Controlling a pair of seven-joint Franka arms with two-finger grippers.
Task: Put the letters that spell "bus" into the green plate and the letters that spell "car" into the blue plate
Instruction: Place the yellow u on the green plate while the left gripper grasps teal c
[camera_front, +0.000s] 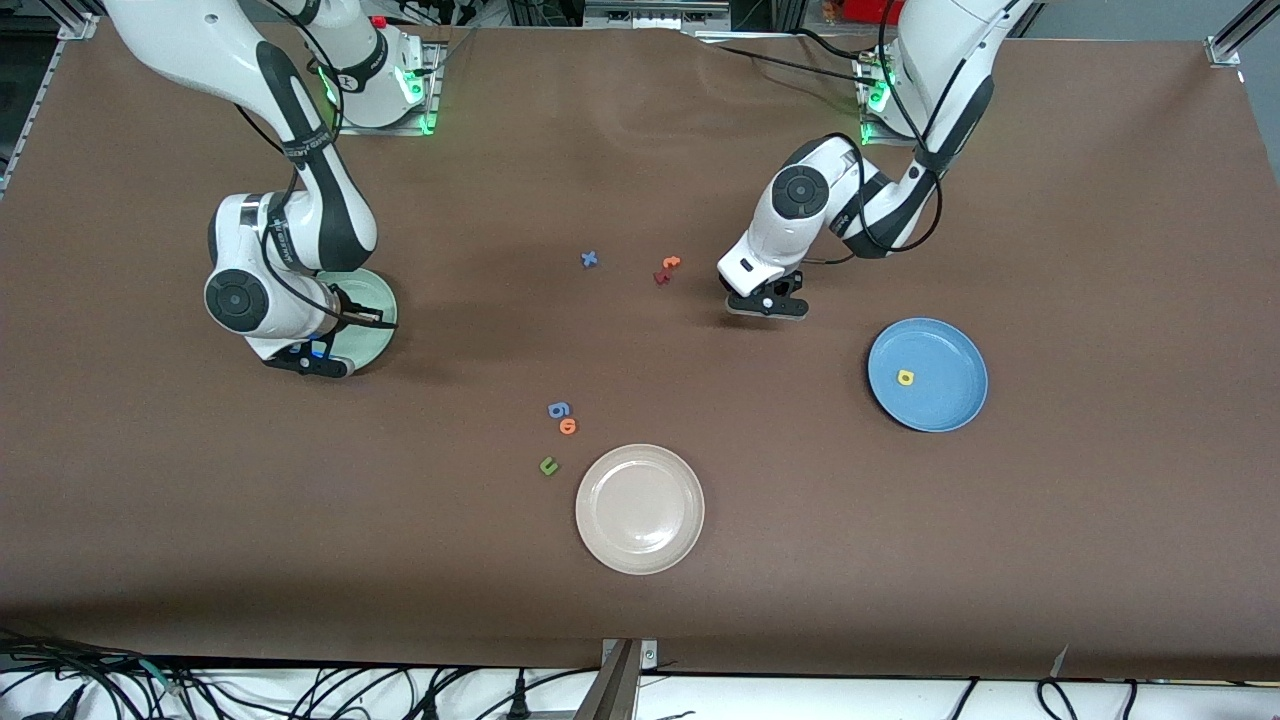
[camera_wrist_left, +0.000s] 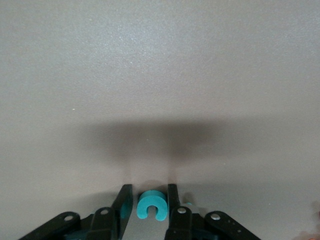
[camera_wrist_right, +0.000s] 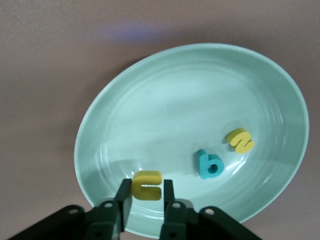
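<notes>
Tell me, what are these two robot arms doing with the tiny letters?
The right gripper is over the pale green plate, jaws around a yellow foam u; a teal b and yellow s already lie there. The left gripper straddles a teal foam c on the table. The blue plate holds a yellow a.

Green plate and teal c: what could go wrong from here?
1. The right tool stands over the green plate with the yellow u between its fingers; the u might cling and lift out again.
2. The left tool straddles the teal c on the table; such a small letter may slip or twist as the fingers close.
</notes>
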